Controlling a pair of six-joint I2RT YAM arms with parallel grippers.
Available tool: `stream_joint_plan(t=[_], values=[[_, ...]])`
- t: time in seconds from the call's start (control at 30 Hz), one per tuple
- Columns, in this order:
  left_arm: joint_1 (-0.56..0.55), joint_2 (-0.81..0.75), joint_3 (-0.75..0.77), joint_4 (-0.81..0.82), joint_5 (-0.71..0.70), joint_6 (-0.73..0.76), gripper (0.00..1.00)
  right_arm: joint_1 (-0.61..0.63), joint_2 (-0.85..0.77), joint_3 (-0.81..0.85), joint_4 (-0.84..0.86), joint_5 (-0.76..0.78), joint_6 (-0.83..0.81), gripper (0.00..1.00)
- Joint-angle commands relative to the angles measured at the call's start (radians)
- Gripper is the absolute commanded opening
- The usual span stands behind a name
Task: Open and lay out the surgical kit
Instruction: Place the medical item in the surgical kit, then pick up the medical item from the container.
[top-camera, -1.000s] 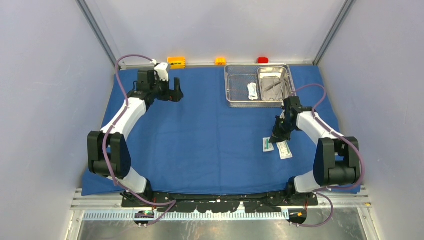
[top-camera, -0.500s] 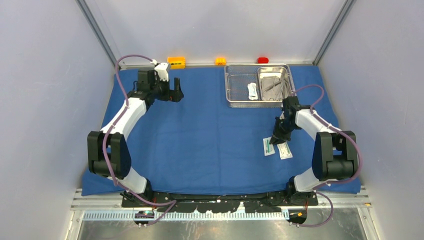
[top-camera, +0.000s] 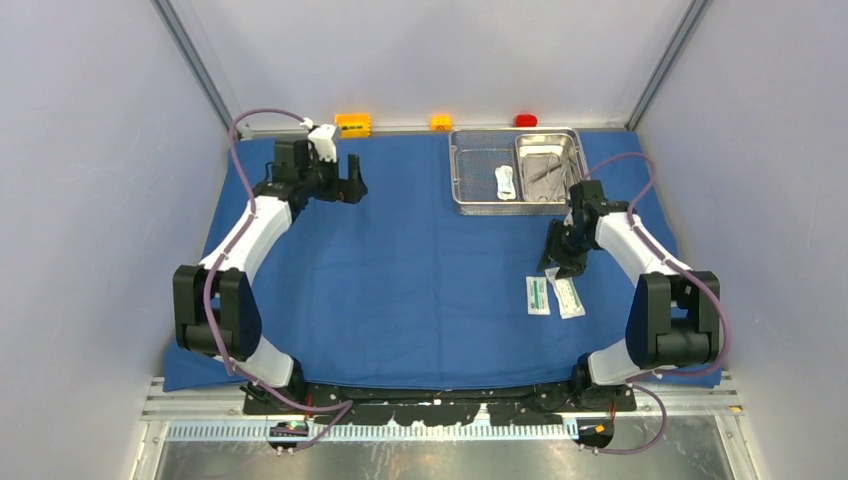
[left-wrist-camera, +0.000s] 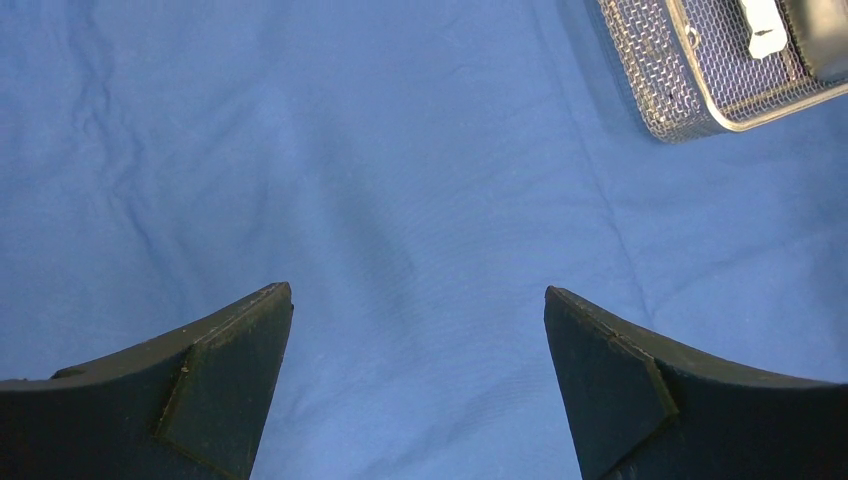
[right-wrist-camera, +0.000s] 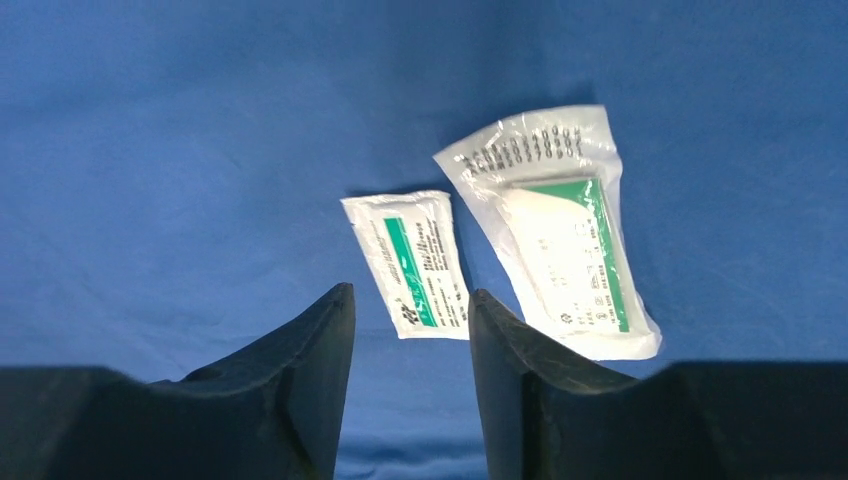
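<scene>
At the far left, our left gripper (top-camera: 349, 189) hangs above the blue cloth (top-camera: 400, 290). In the left wrist view its fingers (left-wrist-camera: 225, 370) stand wide apart with nothing between them but bare cloth. The cloth is spread flat across the table, faintly creased.

Along the far edge, just beyond the cloth, we see an orange block (top-camera: 352, 124), a yellow block (top-camera: 441, 122) and a red block (top-camera: 526, 120).

On the far right part of the cloth sits the mesh tray (top-camera: 470, 203). A small white item (top-camera: 506, 183) lies in its left half and the steel pan (top-camera: 548, 150) fills its right half. Thin steel instruments (top-camera: 545, 172) lie in the pan; we cannot tell them apart.

Nearer to us and well apart from the tray, two white-and-green packets (top-camera: 538, 295) lie side by side on the cloth, just beside each other. Our right gripper (top-camera: 553, 262) hovers just on their far side, pointing down. In the right wrist view its fingers (right-wrist-camera: 310, 370) are parted by a narrow gap and grip nothing. Beyond them lie the smaller packet (right-wrist-camera: 410, 262) and the larger packet (right-wrist-camera: 560, 240), both flat on the cloth.
</scene>
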Motion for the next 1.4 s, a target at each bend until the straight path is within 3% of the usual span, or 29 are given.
stream_joint_plan(t=[0.0,0.3,0.6,0.83,1.07,1.37], values=[[-0.007,-0.052,-0.001,0.012,0.02,-0.007,1.0,-0.004,-0.064,0.116,0.011,0.022,-0.026,0.53],[-0.007,-0.088,-0.008,0.021,0.014,0.0,1.0,0.025,0.044,0.406,0.15,0.002,-0.066,0.55],[-0.007,-0.083,0.0,0.034,0.048,-0.007,1.0,0.138,0.431,0.818,0.135,0.117,-0.148,0.54],[-0.007,-0.065,0.013,0.044,0.054,-0.009,1.0,0.191,0.709,1.072,0.099,0.208,-0.183,0.43],[-0.007,-0.045,0.017,0.044,0.056,-0.01,1.0,0.216,0.859,1.206,0.041,0.33,-0.241,0.41],[-0.007,-0.018,0.021,0.05,0.062,-0.021,1.0,0.217,0.904,1.222,0.04,0.333,-0.256,0.42]])
